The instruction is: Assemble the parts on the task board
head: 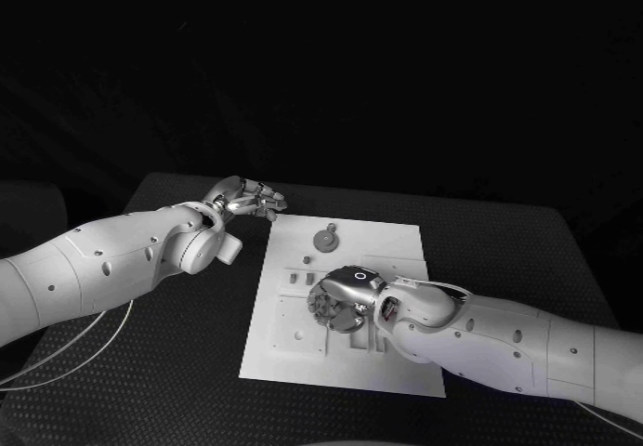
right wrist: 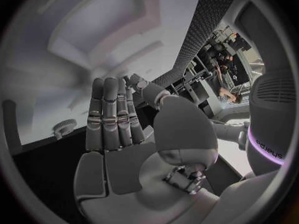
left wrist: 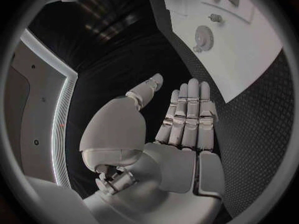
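Head view: task board [head: 388,243] sits mid-counter [head: 161,372]; right hand [head: 342,299] hovers over its centre, fingers curled, grasping nothing; left hand [head: 248,198] released, off its far-left corner.

— I read the board [head: 402,243] as plain white on a black table [head: 161,372] with a fine dimpled weave.

— Same here. Grey parts, like the gear [head: 327,241] on the board; both hands silver, arms white.

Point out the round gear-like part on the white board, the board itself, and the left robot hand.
Round grey gear-like part [head: 326,240]: head view, its disc face.
White rectangular task board [head: 335,372]: head view, bare near edge.
Silver left robot hand [left wrist: 184,117]: left wrist view, its straightened fingers.
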